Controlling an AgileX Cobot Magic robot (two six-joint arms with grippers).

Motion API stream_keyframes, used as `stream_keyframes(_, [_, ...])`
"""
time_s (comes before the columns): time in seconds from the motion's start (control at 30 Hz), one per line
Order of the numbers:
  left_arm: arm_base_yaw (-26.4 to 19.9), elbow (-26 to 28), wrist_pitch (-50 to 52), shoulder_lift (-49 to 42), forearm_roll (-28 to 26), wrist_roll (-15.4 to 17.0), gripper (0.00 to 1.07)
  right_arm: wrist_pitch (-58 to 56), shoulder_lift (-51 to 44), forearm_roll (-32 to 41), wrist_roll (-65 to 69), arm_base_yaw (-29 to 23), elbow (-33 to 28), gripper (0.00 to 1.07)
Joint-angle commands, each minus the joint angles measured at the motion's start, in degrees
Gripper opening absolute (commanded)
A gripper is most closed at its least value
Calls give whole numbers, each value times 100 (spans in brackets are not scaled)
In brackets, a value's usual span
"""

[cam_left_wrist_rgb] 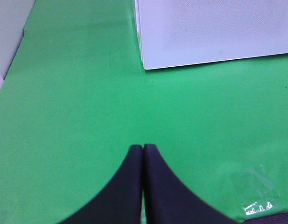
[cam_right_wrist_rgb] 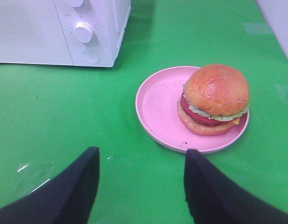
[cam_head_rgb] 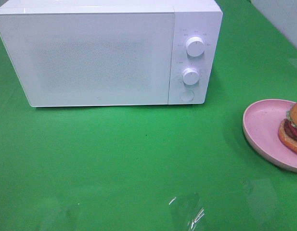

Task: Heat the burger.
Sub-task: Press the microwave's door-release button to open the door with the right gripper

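You have the burger on the pink plate, right of the closed microwave, with bare green cloth open between them. Your right gripper stands wide and empty near the plate; your left gripper is pressed closed.

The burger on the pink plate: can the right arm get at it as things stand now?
Probably yes. The right gripper is open, and the burger sits uncovered on the pink plate just ahead of it, with only bare green cloth between them.
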State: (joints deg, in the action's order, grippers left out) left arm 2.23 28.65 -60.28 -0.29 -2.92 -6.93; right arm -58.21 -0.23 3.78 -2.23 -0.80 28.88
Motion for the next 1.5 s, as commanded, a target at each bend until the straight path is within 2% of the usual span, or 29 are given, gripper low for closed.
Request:
stream_keyframes(0.03, [-11, -11, 69, -149, 11, 29, 0, 74, -155, -17, 0, -6, 6, 53])
stream_keyframes(1.5, [-11, -11, 69, -149, 11, 29, 0, 74, -155, -17, 0, -6, 6, 53])
